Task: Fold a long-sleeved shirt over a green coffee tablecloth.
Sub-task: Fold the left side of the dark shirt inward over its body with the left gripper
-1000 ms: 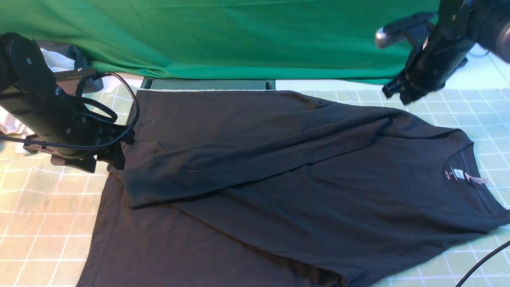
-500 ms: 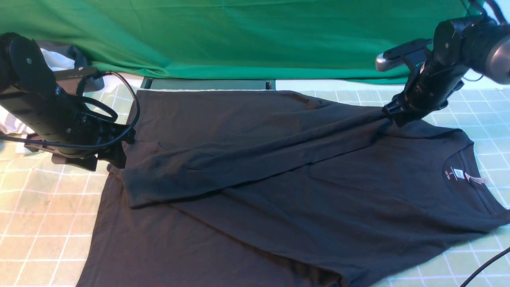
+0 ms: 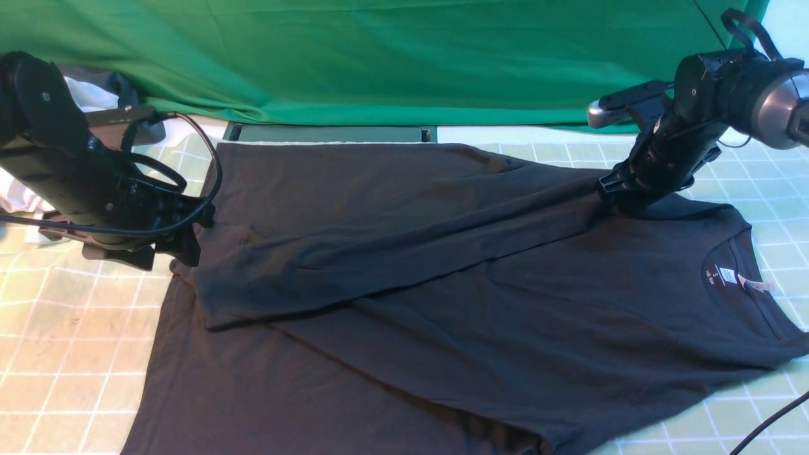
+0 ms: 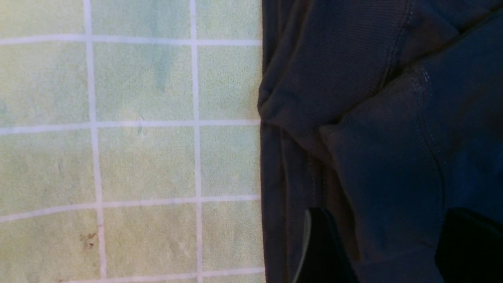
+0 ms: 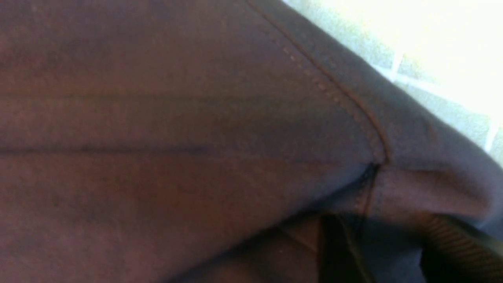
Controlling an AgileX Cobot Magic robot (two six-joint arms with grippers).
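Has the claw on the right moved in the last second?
Yes. The right gripper dropped from up by the green backdrop onto the shoulder of the shirt.

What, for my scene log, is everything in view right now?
shirt: one, black, spread on the tablecloth, a sleeve folded across it
label: one, white, inside the collar
tag: one, pink, beside the label
tablecloth: one, pale green with white grid, under the shirt
backdrop: one, deep green, along the back
tray: one, dark, back centre
clothing: white and grey, far left
cable: one, black, near right corner
left gripper: black, open, shirt's left end
right gripper: black, open, shirt's far shoulder
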